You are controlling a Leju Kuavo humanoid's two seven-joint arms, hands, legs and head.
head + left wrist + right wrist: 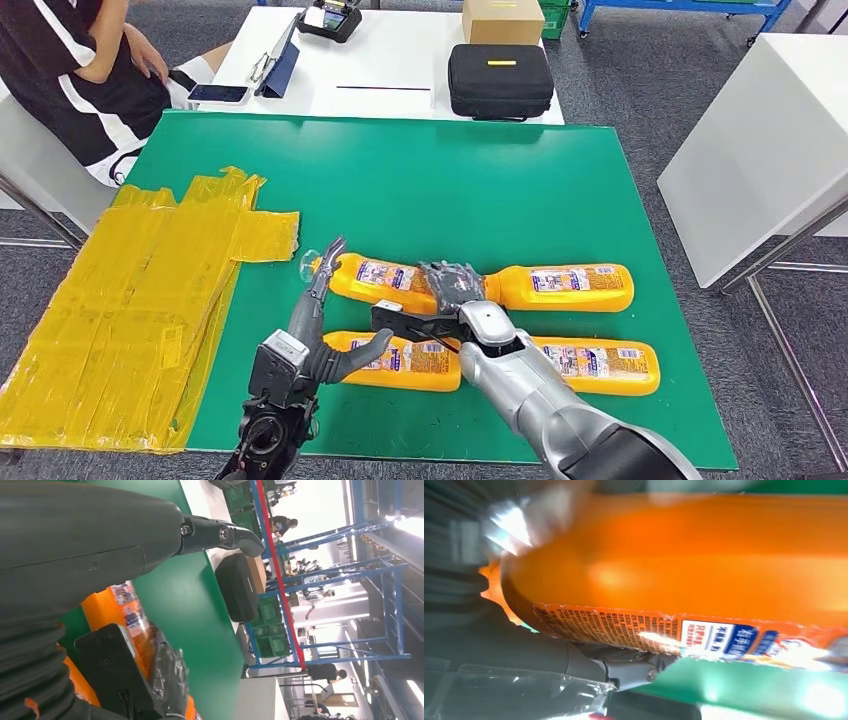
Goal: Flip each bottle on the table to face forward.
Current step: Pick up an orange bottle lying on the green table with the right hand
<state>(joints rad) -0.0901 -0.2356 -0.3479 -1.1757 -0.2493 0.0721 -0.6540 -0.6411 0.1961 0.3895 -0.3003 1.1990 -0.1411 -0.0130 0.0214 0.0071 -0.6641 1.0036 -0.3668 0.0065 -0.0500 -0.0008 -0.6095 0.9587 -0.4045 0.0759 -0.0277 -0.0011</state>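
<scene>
The green counter (480,180) carries four orange bottles, all lying flat with their long axes running left to right across it, in two rows of two. A crumpled yellow plastic sheet (140,310) drapes over the counter's left edge. Behind it stands a white table (400,60) with one black case (500,80), one cardboard box (503,20), a phone (218,94) and a clipboard (278,65); a person (80,70) in black and white sits at its left end.

The far left bottle (380,280) lies with its clear cap (312,262) pointing left. The far right bottle (570,287) lies end to end with it, narrow end toward the middle. The near left bottle (410,362) and near right bottle (600,365) lie in front in the same line. Each shows a label of small print and blue and white panels facing up; the writing is too small to read.

The right hand (455,300), wrapped in clear plastic, lies over the inner end of the far left bottle, its fingers (450,275) curled onto it; whether they fully clasp it I cannot tell. The left hand (325,330) holds nothing: its fingers are spread, one reaching up beside the far left bottle's cap, the thumb held above the near left bottle.
</scene>
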